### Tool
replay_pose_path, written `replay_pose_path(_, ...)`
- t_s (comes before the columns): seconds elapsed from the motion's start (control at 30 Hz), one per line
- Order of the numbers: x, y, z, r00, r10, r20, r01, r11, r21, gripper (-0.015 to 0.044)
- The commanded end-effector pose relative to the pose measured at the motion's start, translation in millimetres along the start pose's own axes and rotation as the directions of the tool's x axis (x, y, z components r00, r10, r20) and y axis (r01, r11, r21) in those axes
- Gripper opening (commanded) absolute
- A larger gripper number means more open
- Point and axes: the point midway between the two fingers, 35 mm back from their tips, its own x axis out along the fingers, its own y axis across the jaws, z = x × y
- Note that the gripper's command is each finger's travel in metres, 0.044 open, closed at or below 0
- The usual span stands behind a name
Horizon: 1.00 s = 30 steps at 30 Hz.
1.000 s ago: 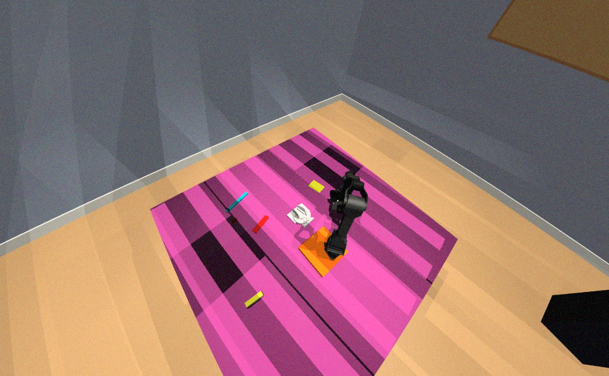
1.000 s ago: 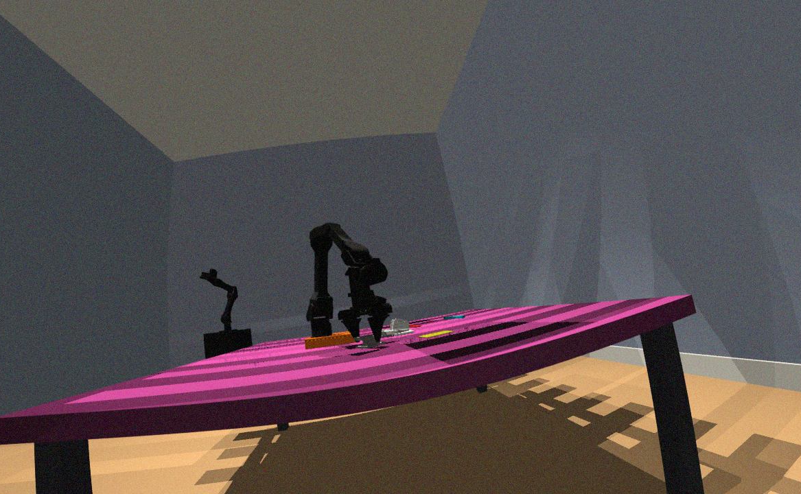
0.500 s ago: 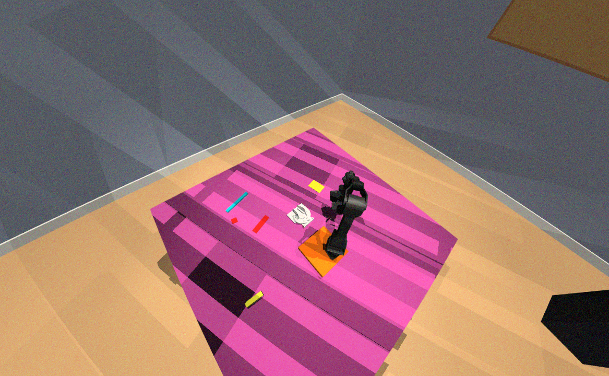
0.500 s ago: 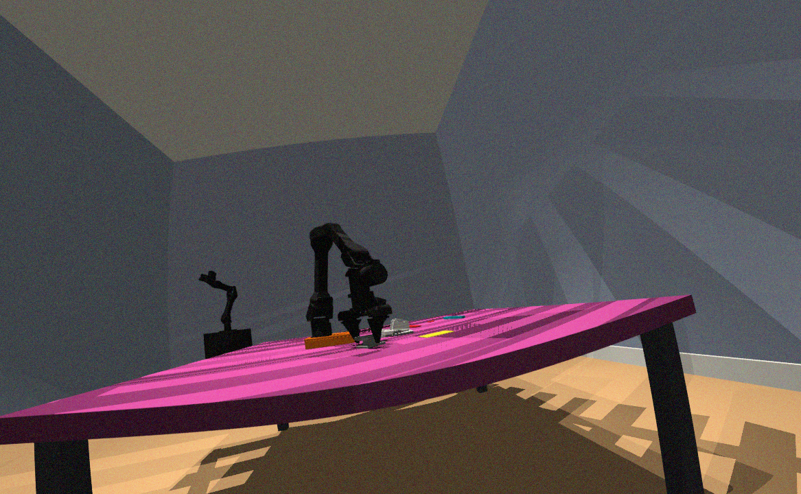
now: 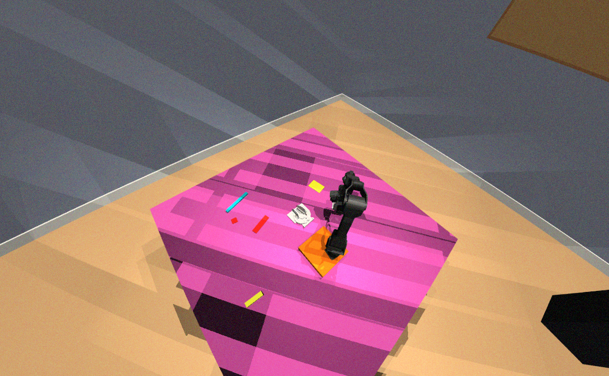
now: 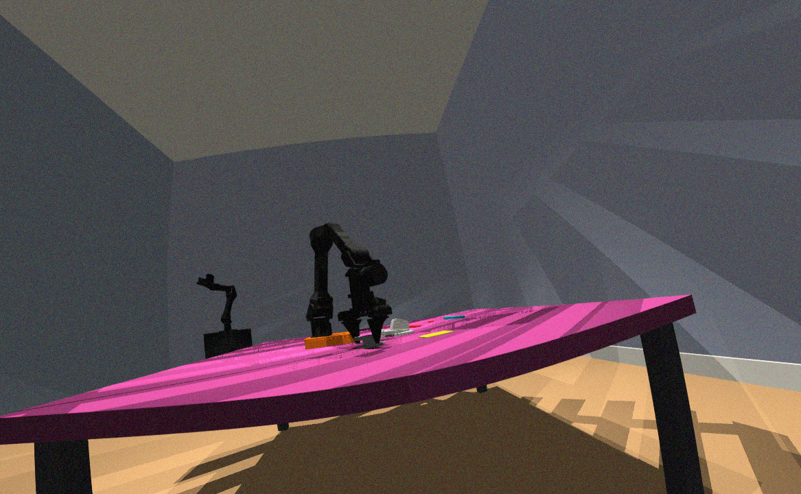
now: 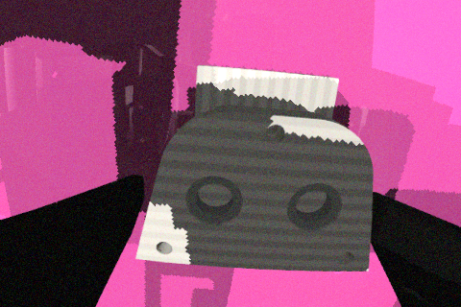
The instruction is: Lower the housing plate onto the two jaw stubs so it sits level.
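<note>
Between my gripper's [image 5: 333, 206] [image 6: 366, 341] [image 7: 258, 192] open fingers lies the housing plate [image 5: 334, 206] [image 6: 370, 344] [image 7: 259, 163]; off-centre closing could skew it.

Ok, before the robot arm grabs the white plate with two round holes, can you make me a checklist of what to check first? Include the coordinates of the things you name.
1. Black two-finger gripper [image 6: 366, 339] [image 7: 255, 196] open: ok, the fingers stand wide apart.
2. White housing plate with two round holes [image 7: 266, 163] between the fingers: ok, one finger on each side in the wrist view.
3. Plate gripped: not ok, the gripper isn't shut on it.
4. White jaw assembly [image 5: 300, 215] [image 6: 397, 328] away from the gripper: ok, it sits off to one side.
5. Plate on the jaw stubs: not ok, it's apart from the assembly.
6. Fingers low enough for a good grip: cannot tell.
</note>
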Motion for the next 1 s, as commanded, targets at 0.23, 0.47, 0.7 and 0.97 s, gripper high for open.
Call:
replay_pose_path(0.23,0.0,0.0,0.0,1.000,0.000,0.000,0.000,1.000,0.000,0.0360)
replay_pose_path(0.47,0.0,0.0,0.0,1.000,0.000,0.000,0.000,1.000,0.000,0.0351)
replay_pose_path(0.7,-7.6,-1.0,0.0,1.000,0.000,0.001,0.000,1.000,0.000,0.0351)
replay_pose_path(0.97,-32.7,-2.7,0.0,1.000,-0.001,0.002,0.001,1.000,0.000,0.0351)
